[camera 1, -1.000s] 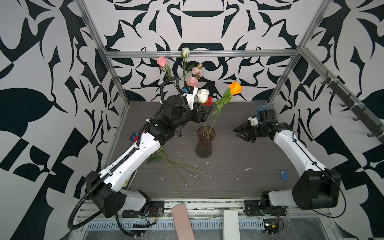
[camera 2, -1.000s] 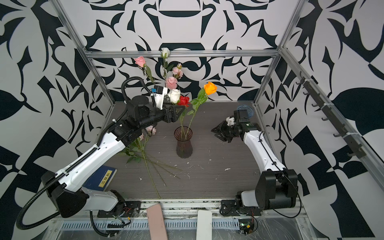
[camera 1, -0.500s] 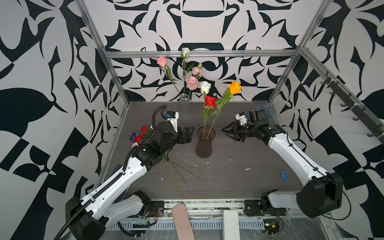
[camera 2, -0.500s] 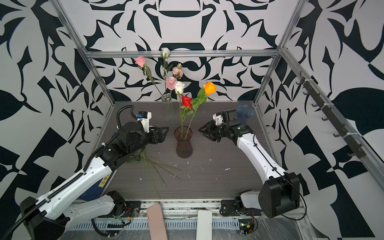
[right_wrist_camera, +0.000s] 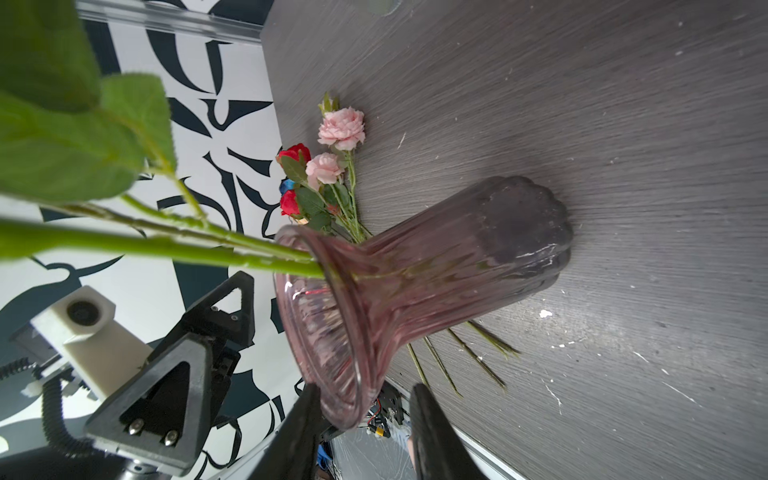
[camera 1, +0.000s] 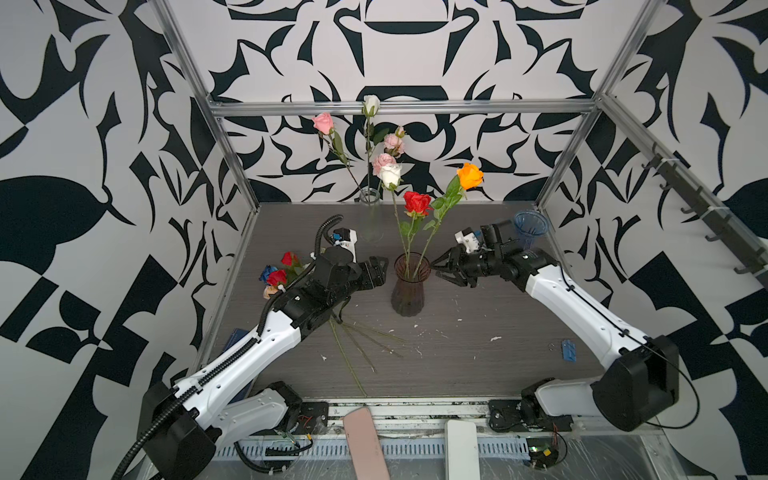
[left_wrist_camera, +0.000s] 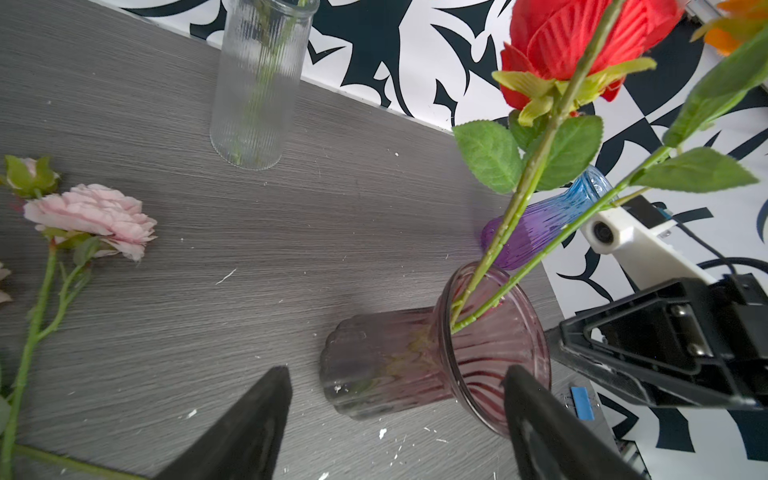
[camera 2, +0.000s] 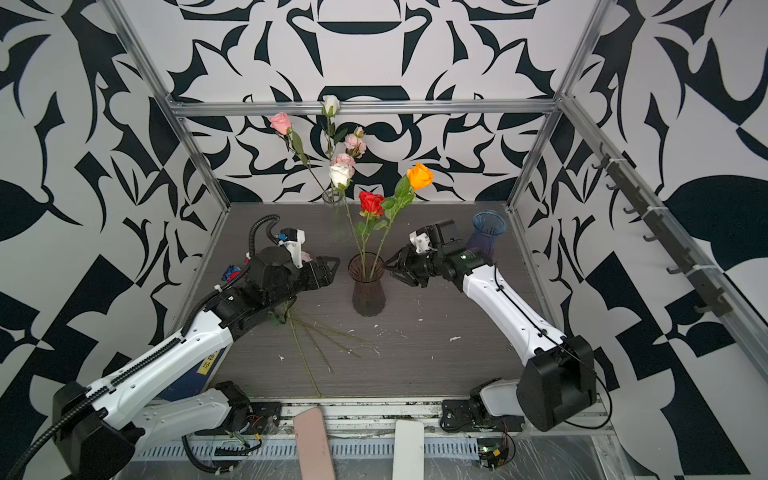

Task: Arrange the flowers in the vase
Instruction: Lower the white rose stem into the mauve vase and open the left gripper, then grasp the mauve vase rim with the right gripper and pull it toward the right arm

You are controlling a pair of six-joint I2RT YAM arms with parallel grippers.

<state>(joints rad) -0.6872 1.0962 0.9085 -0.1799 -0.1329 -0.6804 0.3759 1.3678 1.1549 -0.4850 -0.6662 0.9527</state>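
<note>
The dark pink ribbed vase (camera 1: 408, 291) (camera 2: 367, 286) stands mid-table and holds a white rose (camera 1: 390, 175), a red rose (camera 1: 417, 203) and an orange rose (camera 1: 469, 175). More flowers (camera 1: 282, 270) lie in a heap at the table's left, with their stems (camera 1: 353, 345) fanned toward the front. My left gripper (camera 1: 382, 272) (left_wrist_camera: 397, 374) hangs wide open just left of the vase, holding nothing. My right gripper (camera 1: 435, 269) (right_wrist_camera: 365, 388) sits at the vase's right rim with its jaws apart; the rim's edge shows between them, not pinched.
A clear ribbed vase (camera 1: 370, 216) with pink and white flowers stands at the back. A blue-purple vase (camera 1: 530, 228) stands at the back right, behind my right arm. A pink bloom (left_wrist_camera: 91, 216) lies on the table left of the pink vase. A blue clip (camera 1: 568, 350) lies front right.
My left arm came down from up among the blooms to the vase's left side. The white rose now stands free in the vase. My right gripper moved left to the vase's rim.
</note>
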